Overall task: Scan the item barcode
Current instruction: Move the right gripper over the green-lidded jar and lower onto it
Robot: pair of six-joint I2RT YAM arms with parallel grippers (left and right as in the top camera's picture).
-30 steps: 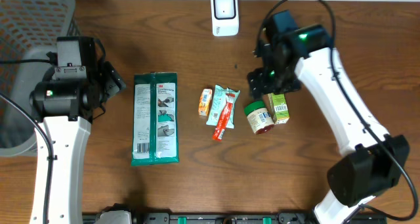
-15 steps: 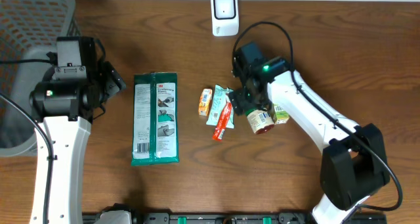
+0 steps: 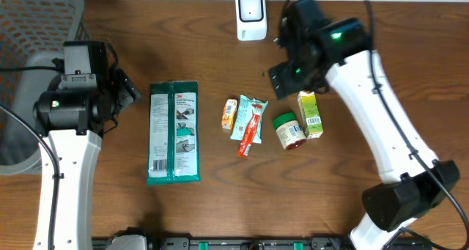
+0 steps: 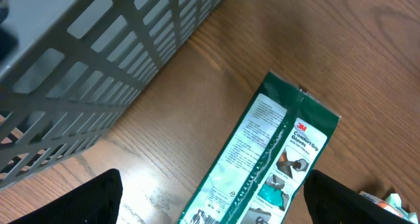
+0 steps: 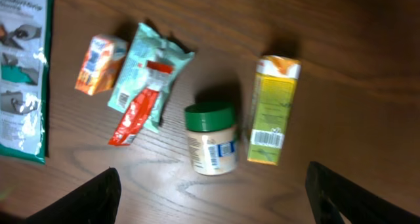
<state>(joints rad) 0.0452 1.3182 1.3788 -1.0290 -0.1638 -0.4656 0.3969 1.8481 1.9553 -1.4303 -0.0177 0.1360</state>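
Right wrist view: the right arm's jaws are standing wide open, empty. The carton [image 5: 272, 112] is lying flat on the table [image 5: 348, 53] beside the jar [image 5: 211, 140] (barcode up). It is probably light, stiff and crushable, so grip its long edges.

Blocked at 10 o'clock by the mesh basket [image 3: 29, 30], with the left arm [image 3: 69, 155] just beside it. Wide bare tabletop [image 3: 220, 206] at 6 o'clock, below every item. Clear strip between the glove pack [image 3: 173, 133] at 9 o'clock and the orange packet [image 3: 230, 113]. Crowded at centre: packet just beside pouch [image 3: 244, 116], jar [image 3: 289, 130] just beside carton [image 3: 310, 114], only a thin gap between pouch and jar. Open wood up to the scanner [image 3: 251, 15] at 12 o'clock, partly overhung by the right arm [image 3: 381, 118] running from 1 to 5 o'clock.
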